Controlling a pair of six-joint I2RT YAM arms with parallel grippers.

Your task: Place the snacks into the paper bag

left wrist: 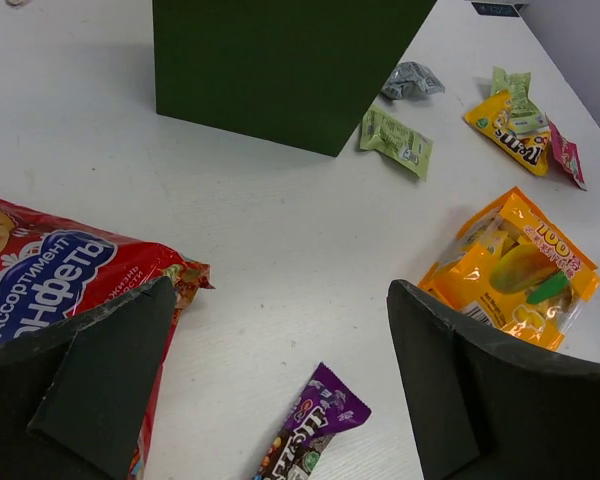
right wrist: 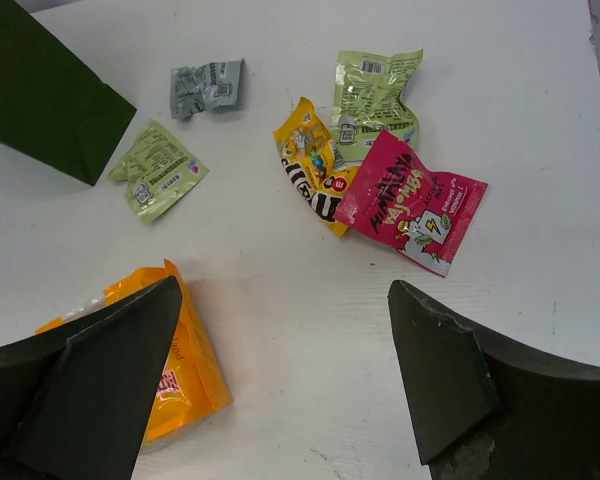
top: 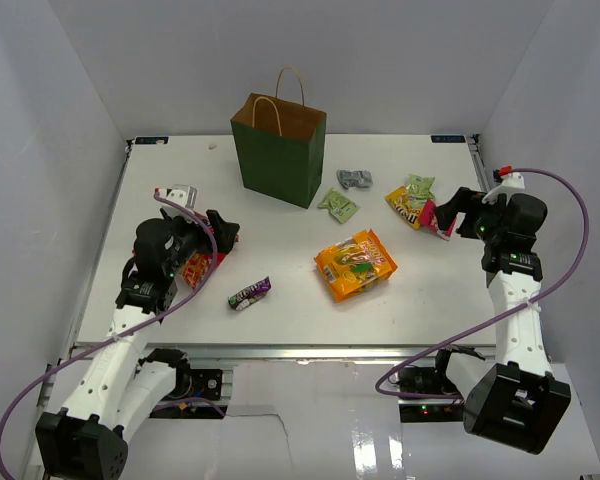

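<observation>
The dark green paper bag (top: 278, 150) stands upright at the back centre, and its wall shows in the left wrist view (left wrist: 280, 60). The orange bag (top: 355, 263) lies mid-table, with the purple bar (top: 249, 293) to its left. My left gripper (top: 223, 232) is open and empty above the table; the red packet (left wrist: 50, 270) lies by its left finger and the purple bar (left wrist: 315, 425) lies between the fingers. My right gripper (top: 448, 212) is open and empty near the pink (right wrist: 410, 200), yellow (right wrist: 310, 170) and light-green (right wrist: 373, 90) packets.
A grey wrapper (top: 355, 179) and a second light-green packet (top: 338, 205) lie just right of the bag. White walls close in the table on the left, back and right. The orange bag (right wrist: 170, 370) lies below and to the left of my right gripper.
</observation>
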